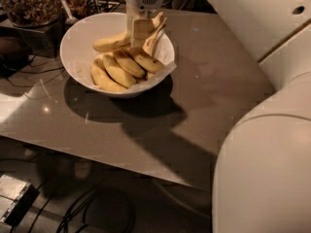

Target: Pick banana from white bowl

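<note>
The white bowl (80, 42) stands at the back left of the grey table (209, 96) and holds a bunch of short curved bananas (124, 67). The long, nearly straight banana (112, 41) lies across the top of the bunch, and its stem end points up to the right past the fingers. My gripper (147, 35) reaches down into the bowl from above, over its right half. Its fingers (141, 29) are closed on the right part of the long banana. The stretch of banana between the fingers is hidden.
A glass jar of brown nuts (29, 4) and a spoon (65, 11) stand behind the bowl at the left. Dark cables (29, 74) run over the table's left side. My white arm (265, 169) fills the right foreground. The table's front edge runs diagonally below the bowl.
</note>
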